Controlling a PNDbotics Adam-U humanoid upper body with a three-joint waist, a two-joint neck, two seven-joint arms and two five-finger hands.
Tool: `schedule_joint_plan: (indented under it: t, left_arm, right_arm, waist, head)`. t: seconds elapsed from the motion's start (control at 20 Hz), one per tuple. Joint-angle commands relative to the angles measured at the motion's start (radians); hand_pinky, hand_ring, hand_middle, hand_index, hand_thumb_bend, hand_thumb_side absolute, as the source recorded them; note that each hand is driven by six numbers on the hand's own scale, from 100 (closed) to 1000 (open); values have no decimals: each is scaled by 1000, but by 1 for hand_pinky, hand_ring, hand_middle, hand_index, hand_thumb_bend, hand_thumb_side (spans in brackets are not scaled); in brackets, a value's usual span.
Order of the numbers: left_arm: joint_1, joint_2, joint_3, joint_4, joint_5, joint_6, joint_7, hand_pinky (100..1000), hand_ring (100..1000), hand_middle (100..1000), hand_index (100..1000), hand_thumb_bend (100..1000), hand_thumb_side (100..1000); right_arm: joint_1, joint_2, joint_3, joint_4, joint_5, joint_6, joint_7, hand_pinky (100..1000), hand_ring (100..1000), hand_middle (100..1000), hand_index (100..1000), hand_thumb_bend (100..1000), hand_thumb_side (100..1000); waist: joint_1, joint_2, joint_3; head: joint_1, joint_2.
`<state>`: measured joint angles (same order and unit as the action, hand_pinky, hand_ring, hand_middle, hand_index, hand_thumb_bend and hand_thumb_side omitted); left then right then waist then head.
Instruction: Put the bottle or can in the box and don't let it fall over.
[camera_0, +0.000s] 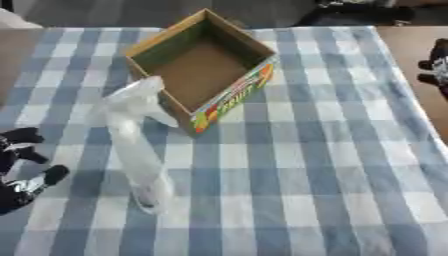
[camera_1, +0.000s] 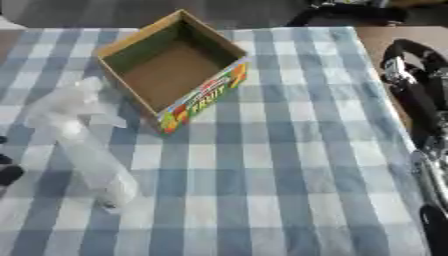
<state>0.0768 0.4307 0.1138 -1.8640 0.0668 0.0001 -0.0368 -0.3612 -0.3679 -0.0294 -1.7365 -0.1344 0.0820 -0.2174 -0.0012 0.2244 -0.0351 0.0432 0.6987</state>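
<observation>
Box (camera_1: 175, 75) front reads "FRUIT"; clear spray bottle (camera_0: 136, 145) upright beside; left hand (camera_0: 22, 170) open, empty.
</observation>
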Motion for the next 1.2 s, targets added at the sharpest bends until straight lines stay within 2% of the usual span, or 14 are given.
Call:
schedule_joint_plan:
  t: [0.05,0.5,1.2]
  left_arm:
    - [-10,22,-9,-29,2,0,-20,900,538,660,784,855,357]
    - [-51,21,-63,-29,11,15,-76,902,540,664,788,857,354]
    - [-96,21,-113,-33,19,26,-139,903,541,667,794,879,345]
  right_arm:
    - [-13,-19,-1,-25,-7,-2,1,749,753,892,780,167,495]
    - [-14,-16,1,-26,-8,-3,2,749,753,892,779,167,495]
    - [-13,-14,3,-25,-11,-3,1,749,753,892,779,166,495]
  waist:
    - [3,-16,1]
    - [7,-17,-1]
    - [11,-18,0]
  head:
    - [5,-13]
    - [11,-14]
    - [16,-17]
